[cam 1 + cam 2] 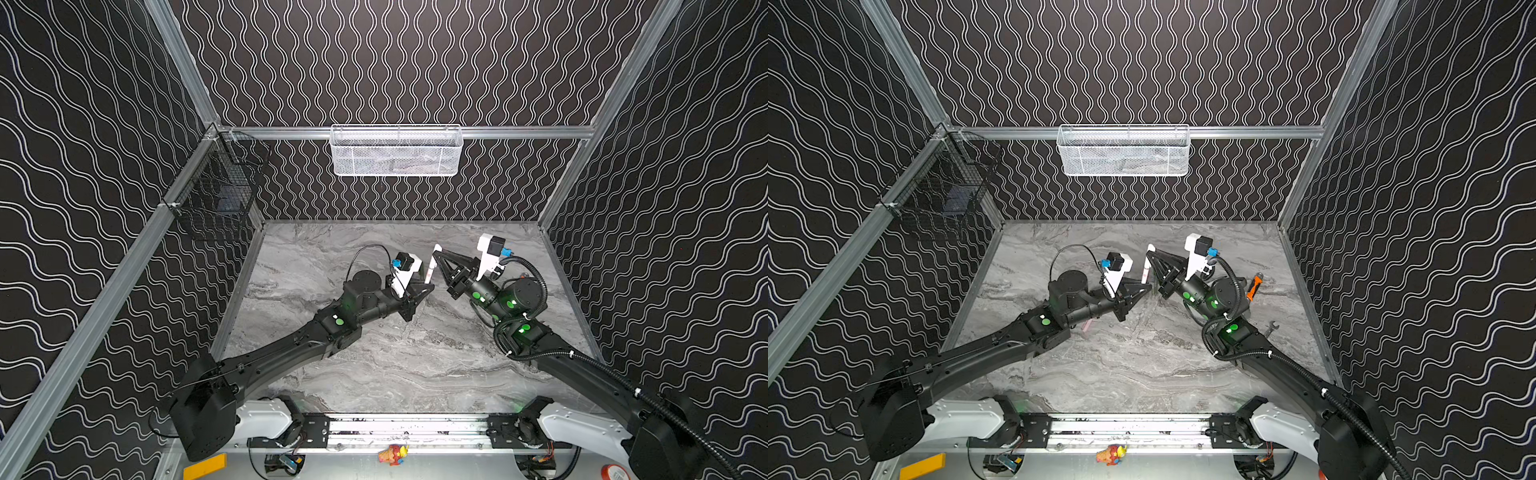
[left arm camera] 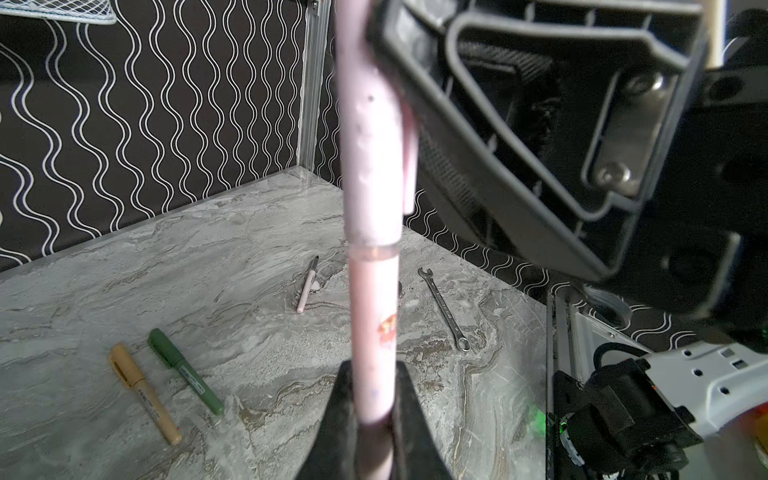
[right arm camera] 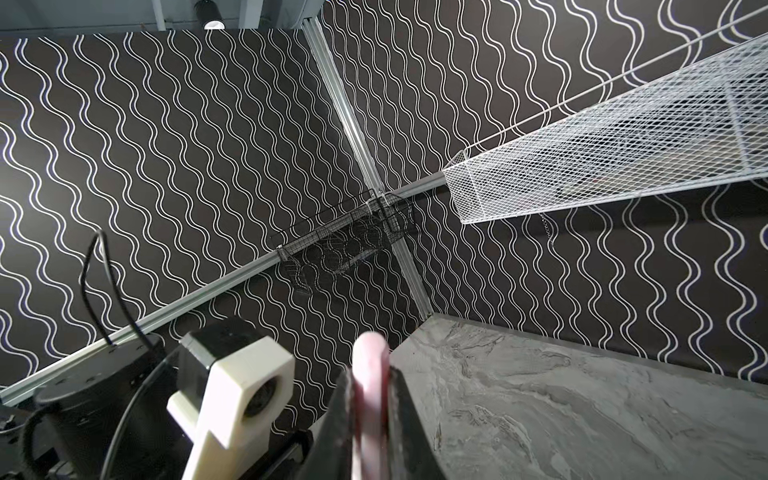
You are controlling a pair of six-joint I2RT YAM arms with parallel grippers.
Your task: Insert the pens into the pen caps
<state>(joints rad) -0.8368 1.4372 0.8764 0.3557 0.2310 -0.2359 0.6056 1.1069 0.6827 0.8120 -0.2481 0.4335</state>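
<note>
Gripping the pink pen (image 2: 372,332) in closed left jaws, holding the pink cap (image 2: 370,145) over its tip in closed right jaws, up off the surface (image 2: 249,249), well apart from the spanner (image 2: 444,309).

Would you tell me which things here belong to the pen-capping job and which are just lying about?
Job: held pink pen, pink cap, loose pink pen, tan pen, green pen.
Lying about: spanner, orange-handled implement, white mesh basket, black wire basket.
</note>
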